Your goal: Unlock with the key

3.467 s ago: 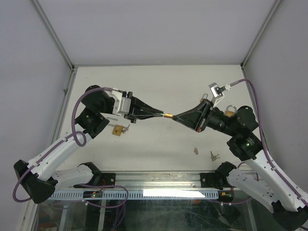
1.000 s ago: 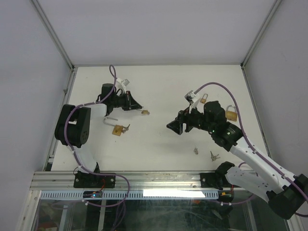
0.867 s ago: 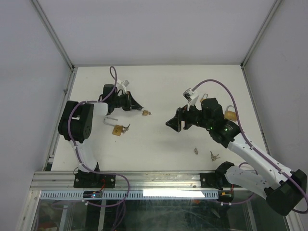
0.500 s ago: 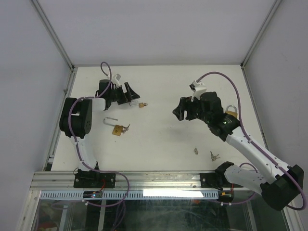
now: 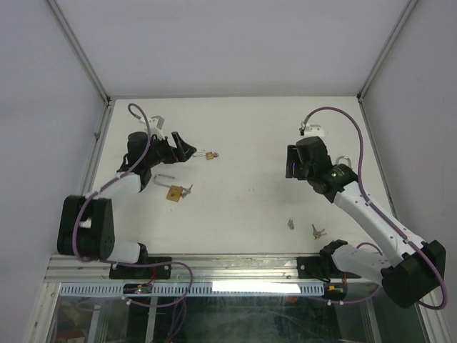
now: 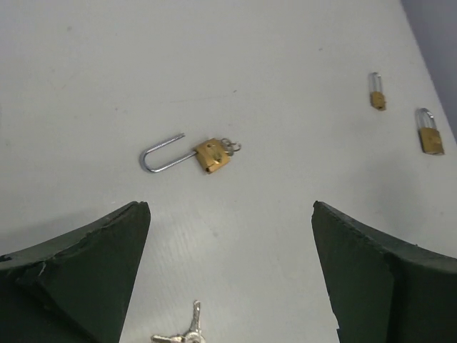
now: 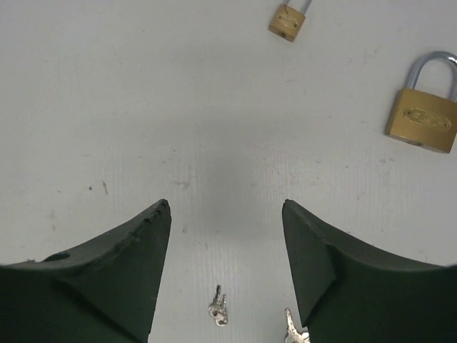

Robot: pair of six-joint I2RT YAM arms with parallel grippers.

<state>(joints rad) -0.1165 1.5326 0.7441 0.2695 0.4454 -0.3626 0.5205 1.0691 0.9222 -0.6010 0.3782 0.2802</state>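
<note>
— How will that padlock (image 6: 212, 156) handle?
— I'd judge it dense, hard, slick brass. I'd pinch the flat body, not the swung-out shackle (image 6: 143, 160) or the key (image 6: 230, 146) in its base.
— Where is it?
— On the table (image 6: 285, 57), just ahead of my left gripper (image 6: 230, 207), untouched; jaws spread wide, empty. My right gripper (image 7: 225, 204) gapes too, well away.

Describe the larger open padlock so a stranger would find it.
On the left half of the white table, toward the arm bases from the left gripper, lies a brass padlock. It has a long silver shackle swung free, with keys at its body.
</note>
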